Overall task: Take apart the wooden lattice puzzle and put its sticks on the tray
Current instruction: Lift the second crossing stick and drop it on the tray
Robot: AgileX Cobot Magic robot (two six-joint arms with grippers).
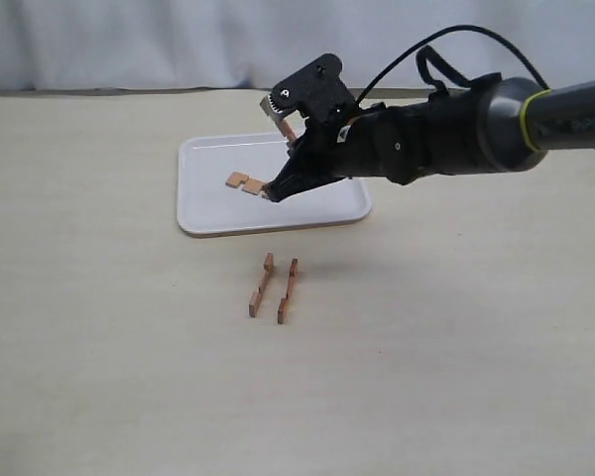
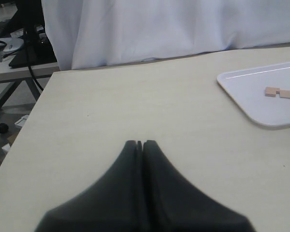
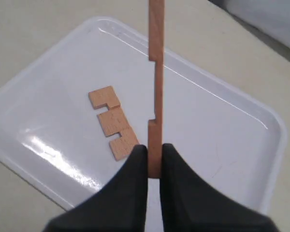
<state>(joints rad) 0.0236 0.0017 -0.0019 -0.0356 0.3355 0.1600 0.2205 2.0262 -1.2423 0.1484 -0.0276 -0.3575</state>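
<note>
Right tool [image 3: 154, 155] is closed narrow on the held stick [image 3: 156, 87]. It is pinched at one end across its flat faces and carried above the tray [image 3: 217, 130]. A second stick [image 3: 111, 123] lies flat on the tray floor, close to the held one in the wrist view; contact between them is not shown. A third stick [image 1: 262, 286] and a fourth stick [image 1: 288, 292] lie side by side on the tabletop [image 1: 99, 327], just in front of the tray and apparently apart. No interlocked joint is seen anywhere.

Left tool [image 2: 139, 143] is shut with nothing between its jaws. It is held over bare tabletop, well apart from the tray.

Handling, as judged: the sticks are taken to be light, stiff and thin. The square notches leave narrow necks, which are probably the weakest points. The smooth faces may let a stick pivot under an end pinch. A hold is better taken on a solid section between notches, across the two flat faces. Whether the tabletop pair rests flat or on edge cannot be resolved in the exterior view. Their closeness suggests that a jaw lowered for one could nudge the other.
</note>
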